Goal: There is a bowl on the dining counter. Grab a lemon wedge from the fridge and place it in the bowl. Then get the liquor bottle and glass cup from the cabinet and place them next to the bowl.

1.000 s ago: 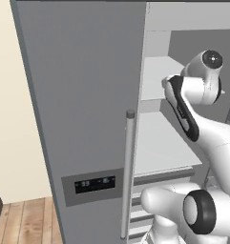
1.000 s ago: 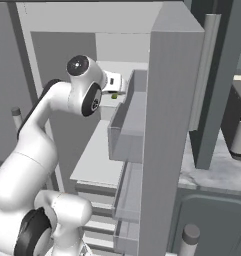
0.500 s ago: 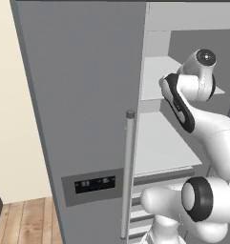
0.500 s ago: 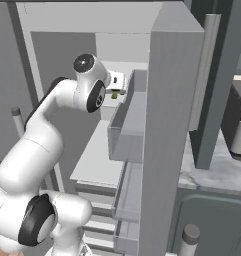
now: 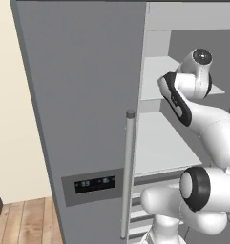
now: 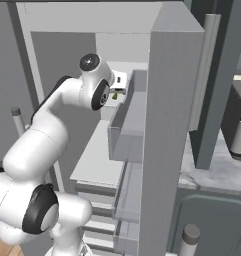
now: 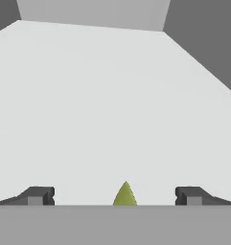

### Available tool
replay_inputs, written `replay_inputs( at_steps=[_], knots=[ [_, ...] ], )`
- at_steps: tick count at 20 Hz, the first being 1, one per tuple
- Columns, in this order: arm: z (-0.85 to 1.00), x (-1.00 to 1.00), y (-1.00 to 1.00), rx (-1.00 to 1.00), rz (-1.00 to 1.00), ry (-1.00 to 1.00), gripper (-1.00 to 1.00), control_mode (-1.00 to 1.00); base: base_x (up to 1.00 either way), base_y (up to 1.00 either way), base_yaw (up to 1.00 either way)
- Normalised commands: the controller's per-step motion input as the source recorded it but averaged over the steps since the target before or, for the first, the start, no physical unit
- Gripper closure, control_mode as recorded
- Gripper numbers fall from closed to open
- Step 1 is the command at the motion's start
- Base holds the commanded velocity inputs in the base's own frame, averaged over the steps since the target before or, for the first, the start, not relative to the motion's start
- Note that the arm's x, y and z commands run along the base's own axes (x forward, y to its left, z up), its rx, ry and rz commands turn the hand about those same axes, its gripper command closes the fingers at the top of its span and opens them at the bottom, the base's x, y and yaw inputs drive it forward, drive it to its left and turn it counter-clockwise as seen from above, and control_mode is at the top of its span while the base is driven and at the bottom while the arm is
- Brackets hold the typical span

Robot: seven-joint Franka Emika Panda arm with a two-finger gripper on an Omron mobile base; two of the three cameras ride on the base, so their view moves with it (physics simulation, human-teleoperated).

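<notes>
We see the fridge (image 5: 88,95) with its right door (image 6: 167,140) swung open and the white arm reaching onto an upper shelf (image 6: 99,160) inside. In the hand view the gripper (image 7: 115,196) is spread wide, its two dark fingertips (image 7: 39,195) well apart and holding nothing. Between them, low in that view, we see the yellow-green tip of the lemon wedge (image 7: 124,195) lying on the pale shelf floor, touched by neither tip. From the right base view we make out the same small yellow-green speck (image 6: 114,95) just below the hand, near the front of the shelf. The left door stands closed, with its silver handle (image 5: 128,174) and dark panel (image 5: 93,183)
</notes>
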Motion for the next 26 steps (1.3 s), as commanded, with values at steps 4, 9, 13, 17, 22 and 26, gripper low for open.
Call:
replay_inputs(
  at_steps=[4, 9, 13, 17, 22, 26],
  knots=[
    [-0.22, 0.06, -0.07, 0.00, 0.00, 0.00, -1.00, -1.00, 0.00, 0.00, 0.00],
    [-0.33, -0.02, -0.03, 0.00, 0.00, 0.00, -1.00, -1.00, 0.00, 0.00, 0.00],
    [-0.42, -0.07, -0.01, 0.00, 0.00, 0.00, -1.00, -1.00, 0.00, 0.00, 0.00],
    [-0.42, 0.00, -0.07, 0.00, 0.00, 0.00, -1.00, -1.00, 0.00, 0.00, 0.00],
    [-0.43, 0.00, -0.10, 0.01, 0.00, 0.01, -1.00, -1.00, 0.00, 0.00, 0.00],
    [-0.46, -0.21, -0.20, 0.00, 0.00, 0.00, -1.00, -1.00, 0.00, 0.00, 0.00]
  ],
)
